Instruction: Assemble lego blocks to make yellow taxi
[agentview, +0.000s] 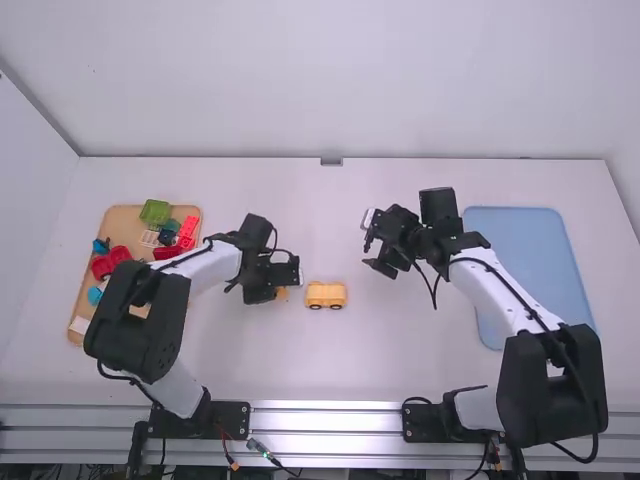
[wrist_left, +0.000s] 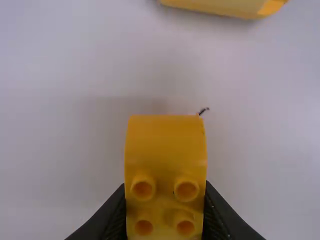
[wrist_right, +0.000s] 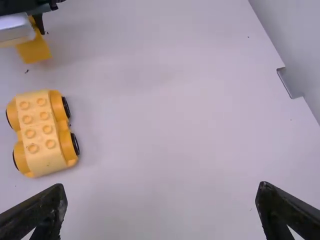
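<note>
The high view shows the wheeled yellow base (agentview: 326, 294) standing upright on the white table (agentview: 330, 370), just to the right of the left gripper (wrist_left: 165, 192) and at nearly the same depth. Its long axis runs from left to right, so 1 short end looks toward that gripper. The left gripper is pinching the orange-yellow block (wrist_left: 165, 142) between its 2 fingers, and this block is beside the base, with a small gap between them. In the left wrist view, the block shows 4 studs and a smooth rounded part; this rounded part is on the side of the base.

The right gripper (wrist_right: 161, 192) has its 2 fingers spread wide, with nothing between them. It is farther from the arm bases than the yellow base is, and to the right of it. The left gripper is the nearer of the 2, and it already has the block.

I judge that the coming step is to set this block down on the table beside the base, which has 8 studs in 2 rows. For this, the left gripper should bring the block to rest on the table, then open its fingers. If it goes too far right, it could push the base away.
</note>
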